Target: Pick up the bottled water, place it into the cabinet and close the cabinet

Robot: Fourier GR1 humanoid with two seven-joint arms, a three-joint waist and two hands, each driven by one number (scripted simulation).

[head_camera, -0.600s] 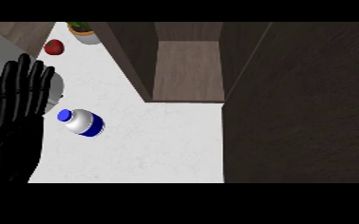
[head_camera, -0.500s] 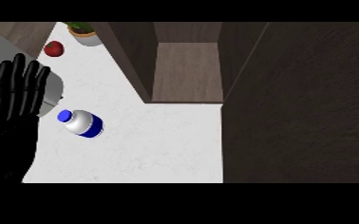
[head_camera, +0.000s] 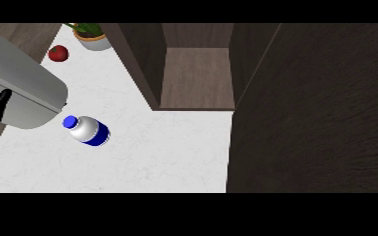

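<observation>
The water bottle [head_camera: 89, 130], white with a blue cap and blue label band, stands upright on the white counter [head_camera: 155, 160]. A grey object [head_camera: 28, 91] crosses the left edge just above and left of the bottle, apart from it. Only a black sliver of my left hand [head_camera: 4, 105] shows at the frame's edge. The dark wood cabinet [head_camera: 196, 77] stands open to the right of the bottle, its shelf bare. My right hand is out of view.
The cabinet's open door [head_camera: 306, 110] forms a tall dark panel along the right. A red apple [head_camera: 58, 53] and a potted plant [head_camera: 93, 36] sit at the counter's far left corner.
My left hand, raised with straight fingers beside the bottle before, has swung out past the left edge; the grey object now shows in that spot. The bottle has not moved.
</observation>
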